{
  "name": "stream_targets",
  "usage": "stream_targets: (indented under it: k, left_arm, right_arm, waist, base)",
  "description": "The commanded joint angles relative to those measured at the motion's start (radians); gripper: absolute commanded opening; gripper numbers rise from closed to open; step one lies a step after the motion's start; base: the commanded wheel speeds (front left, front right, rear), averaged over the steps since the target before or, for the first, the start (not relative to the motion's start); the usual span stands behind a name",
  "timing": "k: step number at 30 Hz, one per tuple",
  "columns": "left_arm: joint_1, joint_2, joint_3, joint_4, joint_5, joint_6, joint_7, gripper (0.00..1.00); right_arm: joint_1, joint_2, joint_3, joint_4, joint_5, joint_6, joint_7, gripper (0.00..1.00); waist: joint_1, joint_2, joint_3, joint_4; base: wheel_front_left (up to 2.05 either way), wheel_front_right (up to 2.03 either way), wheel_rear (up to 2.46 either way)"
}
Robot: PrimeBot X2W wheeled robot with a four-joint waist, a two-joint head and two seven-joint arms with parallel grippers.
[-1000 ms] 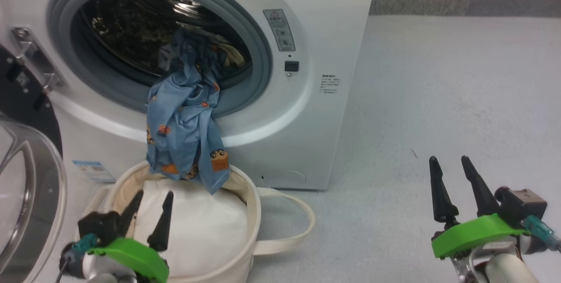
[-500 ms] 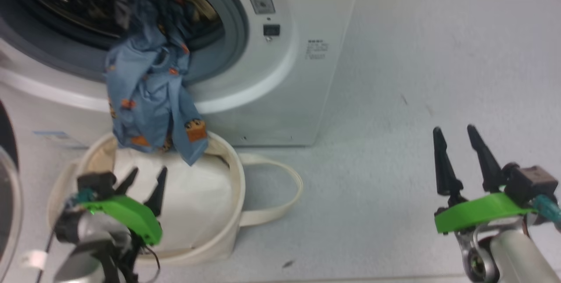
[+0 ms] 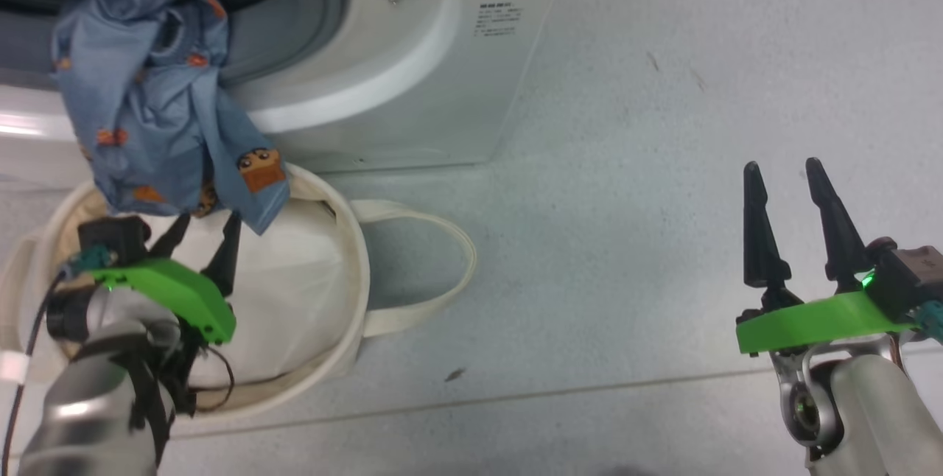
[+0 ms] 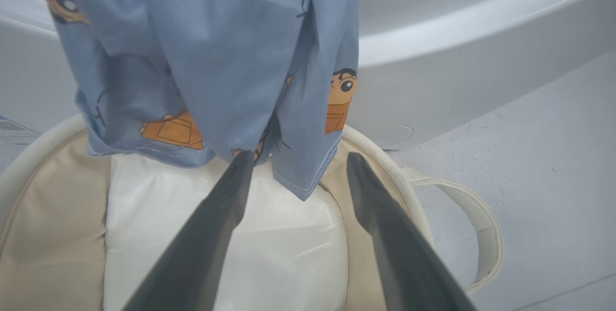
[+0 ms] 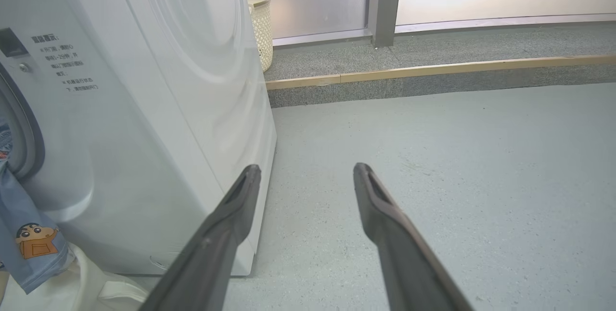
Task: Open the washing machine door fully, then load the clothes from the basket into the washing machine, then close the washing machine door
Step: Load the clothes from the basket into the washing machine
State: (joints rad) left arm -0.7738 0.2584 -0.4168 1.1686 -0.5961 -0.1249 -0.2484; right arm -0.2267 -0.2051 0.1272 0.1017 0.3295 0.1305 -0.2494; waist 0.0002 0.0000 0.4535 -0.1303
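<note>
The light blue clothes (image 3: 147,115) with orange prints hang out of the washing machine (image 3: 412,78) opening and down over the cream basket (image 3: 355,255). My left gripper (image 3: 208,222) is open above the basket, its fingertips just under the cloth's lower hem. In the left wrist view the left gripper (image 4: 301,156) has the hem of the clothes (image 4: 216,60) at its tips, with nothing between its fingers. My right gripper (image 3: 781,165) is open and empty over bare floor, well right of the machine. The washing machine door is out of view.
White padding (image 4: 216,234) lies inside the basket, and a loop handle (image 3: 460,270) sticks out to its right. Behind the machine (image 5: 144,109) stands a woven bin (image 5: 260,27), on a raised step with a wooden edge (image 5: 433,68). Grey floor spreads to the right.
The head camera has tilted down and swung right, so the door has left the picture. My left gripper has come up to the hanging cloth's hem. Both grippers stay open.
</note>
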Motion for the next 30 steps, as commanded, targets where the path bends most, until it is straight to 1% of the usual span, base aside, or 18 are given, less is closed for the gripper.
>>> stream_targets:
  k: [1,6,9,14,21,22,23,24,25,30]
  left_arm:
    - [-0.038,0.058,0.014,0.0,-0.018,-0.006,-0.012,1.0]
    - [-0.097,0.077,-0.025,0.016,-0.042,-0.006,-0.012,1.0]
    - [-0.132,0.087,-0.041,0.029,-0.067,-0.006,0.006,1.0]
    - [-0.189,0.115,-0.078,0.029,-0.09,-0.006,0.009,1.0]
    - [-0.251,0.15,-0.057,0.082,-0.15,-0.005,0.017,1.0]
    - [-0.257,0.153,-0.049,0.089,-0.157,-0.002,0.015,0.98]
    - [-0.262,0.156,-0.043,0.094,-0.163,0.003,0.013,0.82]
    - [-0.266,0.158,-0.039,0.098,-0.165,0.008,0.01,0.07]
    - [-0.269,0.158,-0.037,0.101,-0.166,0.011,0.007,0.0]
    - [-0.272,0.153,-0.026,0.109,-0.173,0.028,-0.003,0.0]
  right_arm:
    - [-0.008,-0.002,0.008,-0.037,-0.01,0.0,-0.012,1.0]
    - [-0.017,0.008,0.001,-0.056,-0.025,0.0,-0.012,1.0]
    - [-0.022,0.013,-0.003,-0.069,-0.033,0.0,-0.012,1.0]
    - [-0.03,0.026,-0.008,-0.086,-0.046,0.0,-0.012,1.0]
    - [-0.035,0.044,-0.016,-0.099,-0.059,0.0,-0.012,1.0]
    - [-0.035,0.046,-0.017,-0.1,-0.06,0.0,-0.012,1.0]
    - [-0.035,0.047,-0.017,-0.1,-0.061,0.0,-0.012,1.0]
    - [-0.036,0.048,-0.018,-0.101,-0.061,0.0,-0.012,1.0]
    - [-0.036,0.048,-0.019,-0.102,-0.062,0.0,-0.012,1.0]
    - [-0.038,0.049,-0.021,-0.098,-0.06,0.0,-0.012,1.0]
  waist:
    - [-0.0002,0.0,0.032,-0.01]
    - [-0.0002,0.0,0.083,-0.011]
    - [-0.0002,0.0,0.115,-0.011]
    - [-0.0002,0.0,0.163,-0.018]
    - [-0.0002,0.0,0.201,-0.03]
    - [-0.0002,0.0,0.203,-0.032]
    - [-0.0002,0.0,0.204,-0.034]
    - [-0.0002,0.0,0.205,-0.034]
    - [-0.0002,0.0,0.204,-0.034]
    - [-0.0002,0.0,0.196,-0.026]
  base:
    - [0.0,0.0,0.0]
    - [0.0,0.0,0.0]
    - [0.0,0.0,0.0]
    - [0.0,0.0,0.0]
    - [0.0,0.0,0.0]
    - [0.0,0.0,0.0]
    - [0.0,0.0,0.0]
    - [0.0,0.0,0.0]
    - [0.0,0.0,0.0]
    - [0.0,0.0,0.0]
